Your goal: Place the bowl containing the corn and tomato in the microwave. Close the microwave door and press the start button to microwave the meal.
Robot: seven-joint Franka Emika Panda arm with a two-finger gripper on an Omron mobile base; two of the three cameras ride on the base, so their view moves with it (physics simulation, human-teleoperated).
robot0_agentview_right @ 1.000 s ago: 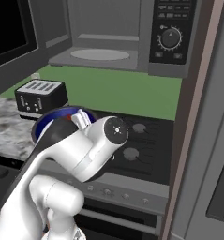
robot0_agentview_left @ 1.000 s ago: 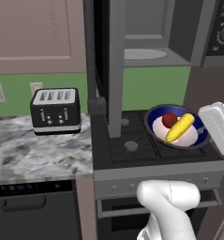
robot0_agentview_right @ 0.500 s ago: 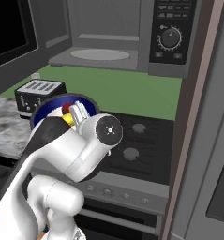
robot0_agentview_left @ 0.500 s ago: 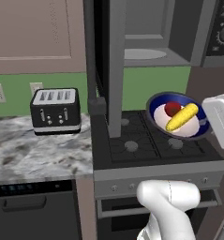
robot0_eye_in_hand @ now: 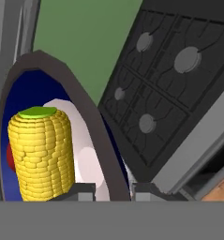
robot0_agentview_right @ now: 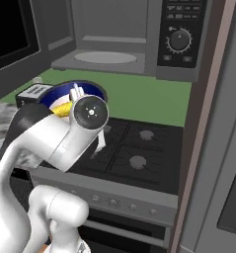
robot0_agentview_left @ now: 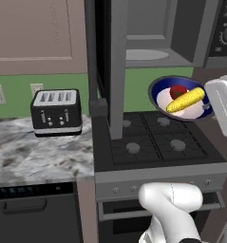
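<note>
Stovetop burners of the black four-ring cooker (robot0_agentview_left: pixel 155 140) lie below your round blue-rimmed white bowl (robot0_agentview_left: pixel 181 99), which hangs in the air, tilted, under the open dark grey microwave (robot0_agentview_right: pixel 134 44) with its white round tray (robot0_agentview_right: pixel 105 57). Your hand (robot0_eye_in_hand: pixel 113 190) is clamped on the bowl's rim. You see the yellow corn cob (robot0_eye_in_hand: pixel 41 152) and small red tomato (robot0_agentview_left: pixel 177 91) inside it. A black slot toaster (robot0_agentview_left: pixel 55 113) stands on the grey marbled surface (robot0_agentview_left: pixel 39 156), before the green wall (robot0_agentview_right: pixel 139 96).

Probably a home kitchen: stove (robot0_agentview_left: pixel 155 142), toaster (robot0_agentview_left: pixel 56 112), open microwave (robot0_agentview_right: pixel 139 44).
</note>
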